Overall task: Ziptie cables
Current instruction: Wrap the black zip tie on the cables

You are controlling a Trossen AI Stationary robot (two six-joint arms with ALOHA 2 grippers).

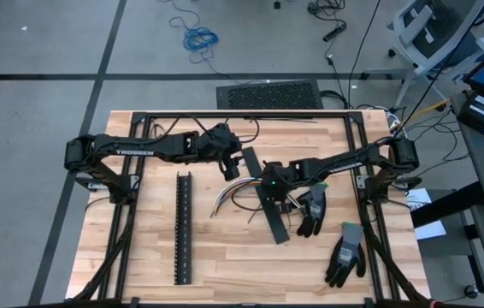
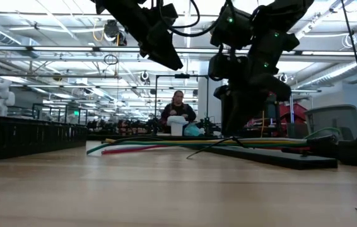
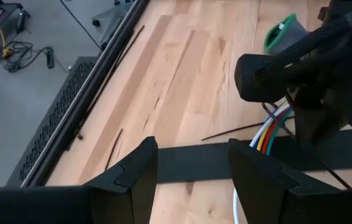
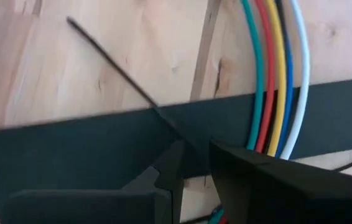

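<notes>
1. Black slotted strip (image 1: 183, 224) lies lengthwise on the left part of the wooden table (image 1: 225, 265), apart from both arms.
2. Left gripper (image 1: 230, 162) hovers above the table near centre, fingers (image 3: 140, 171) spread, holding nothing.
3. Multicoloured cables (image 1: 227, 193) lie near the table centre, crossing a flat black strip (image 1: 269, 205) that lies at a slant.
4. Right gripper (image 1: 269, 182) sits low over that strip just beside the cables, fingers (image 4: 170, 165) slightly open just above a thin black zip tie (image 4: 120, 74).
5. Two gloves (image 1: 345, 252) rest on the right.
</notes>
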